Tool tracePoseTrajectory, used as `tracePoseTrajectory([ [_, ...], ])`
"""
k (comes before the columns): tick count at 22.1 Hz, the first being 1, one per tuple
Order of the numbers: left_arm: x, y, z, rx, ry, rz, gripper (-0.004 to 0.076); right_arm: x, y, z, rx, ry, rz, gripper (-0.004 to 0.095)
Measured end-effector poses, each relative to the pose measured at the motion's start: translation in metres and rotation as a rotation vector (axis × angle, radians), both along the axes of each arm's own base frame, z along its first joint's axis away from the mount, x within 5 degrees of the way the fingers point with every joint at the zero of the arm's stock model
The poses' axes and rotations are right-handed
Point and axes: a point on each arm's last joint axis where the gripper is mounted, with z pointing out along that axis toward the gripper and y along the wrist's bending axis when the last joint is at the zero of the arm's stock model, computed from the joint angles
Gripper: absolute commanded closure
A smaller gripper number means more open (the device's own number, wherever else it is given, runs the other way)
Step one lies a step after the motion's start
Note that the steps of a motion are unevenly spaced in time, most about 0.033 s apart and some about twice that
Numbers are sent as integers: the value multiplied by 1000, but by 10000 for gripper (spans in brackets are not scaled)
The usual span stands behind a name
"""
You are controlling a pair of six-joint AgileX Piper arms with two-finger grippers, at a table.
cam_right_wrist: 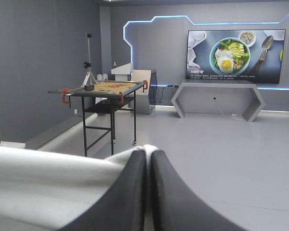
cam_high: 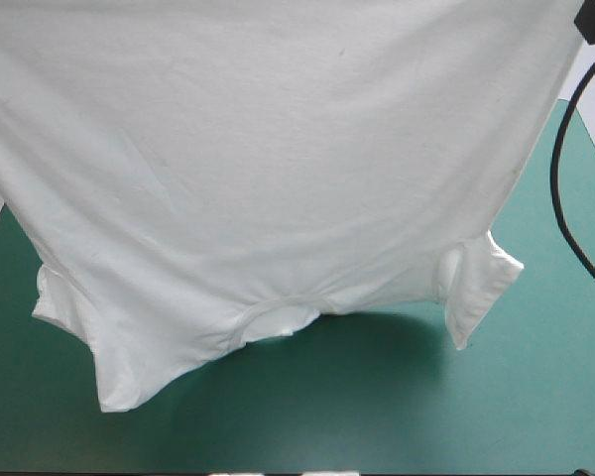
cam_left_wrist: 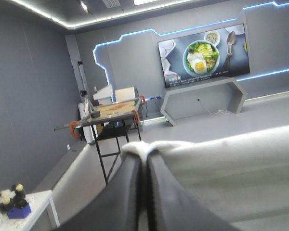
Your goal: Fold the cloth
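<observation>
The T-shirt (cam_high: 278, 169) is lifted and hangs as one wide white sheet under both grippers, over the teal-green cover (cam_high: 397, 397) of the table. It hangs upside down: the collar (cam_high: 278, 319) is at the lower edge, and the two short sleeves (cam_high: 481, 283) hang at the two lower sides. I cannot tell if the lowest corner touches the cover.

In the left wrist view, the left gripper (cam_left_wrist: 145, 155) has its black fingers (cam_left_wrist: 127, 192) pressed together in a pointed arch. A small fold of the white cloth is pinched at the tips, and the cloth runs away tight from one side of the fingers.

In the right wrist view, the right gripper (cam_right_wrist: 148, 153) is the same: its fingers are almost closed on a bit of cloth at the tips, and the sheet runs away from their side.

Neither gripper shows in the high view, because both are held up outside the picture.
</observation>
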Motion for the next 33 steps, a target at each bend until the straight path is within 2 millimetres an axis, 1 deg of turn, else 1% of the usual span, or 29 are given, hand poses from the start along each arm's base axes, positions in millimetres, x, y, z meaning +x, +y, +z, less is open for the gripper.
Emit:
tracePoseTrajectory([
  [2, 5, 0, 1, 20, -12, 6, 733, 9, 4, 1, -1, -15, 4, 927],
  [3, 20, 1, -1, 26, -1, 6, 733, 26, 11, -1, -7, -21, 8, 927],
  [4, 32, 1, -3, 22, 13, -2, 733, 38, 16, -3, -14, -15, 9, 927],
  [5, 59, 1, -10, 15, 52, -12, 733, 65, 28, -10, -28, -3, 12, 927],
  [6, 76, 1, -15, 9, 75, -19, 733, 82, 35, -14, -30, 3, 17, 927],
  [7, 110, 1, -25, -14, 110, -46, 733, 115, 48, -25, -23, 16, 29, 927],
  [8, 129, 0, -31, -25, 129, -60, 733, 130, 55, -30, -16, 15, 35, 927],
  [10, 163, 0, -44, -33, 164, -77, 733, 152, 64, -38, -2, 7, 48, 927],
  [11, 177, 0, -49, -34, 175, -86, 733, 162, 69, -42, 2, 0, 54, 927],
  [13, 196, 0, -52, -32, 173, -93, 733, 177, 76, -45, 10, -30, 62, 927],
  [14, 206, 1, -50, -30, 146, -96, 733, 185, 79, -44, 17, -58, 66, 927],
  [15, 210, 1, -48, -28, 129, -96, 733, 187, 80, -42, 23, -79, 68, 927],
  [16, 211, 1, -44, -22, 98, -95, 733, 185, 80, -36, 36, -114, 68, 927],
  [17, 209, 1, -40, -18, 78, -95, 733, 181, 78, -31, 43, -136, 67, 927],
  [18, 204, 0, -35, -4, 53, -92, 733, 171, 74, -22, 55, -170, 66, 927],
  [20, 197, 0, -29, 9, 24, -89, 733, 158, 68, -12, 62, -212, 55, 927],
  [22, 202, 0, -34, 15, 56, -92, 733, 161, 64, -15, 53, -168, 29, 927],
  [24, 218, 0, -50, 20, 156, -103, 733, 187, 62, -36, 43, -27, -5, 927],
  [25, 233, 0, -66, 18, 241, -111, 733, 209, 63, -56, 35, 87, -25, 927],
  [26, 244, -1, -79, 13, 305, -121, 733, 227, 65, -73, 25, 173, -35, 927],
  [27, 262, -2, -102, -3, 407, -143, 733, 254, 70, -102, 2, 296, -52, 927],
  [28, 276, -3, -122, -19, 488, -165, 733, 269, 73, -121, -10, 382, -58, 927],
  [29, 295, -6, -153, -51, 615, -204, 733, 293, 81, -155, -31, 523, -61, 927],
  [30, 304, -7, -169, -65, 677, -220, 733, 303, 84, -171, -36, 583, -56, 927],
  [33, 334, -11, -233, -117, 899, -268, 733, 333, 96, -228, -69, 797, -52, 927],
])
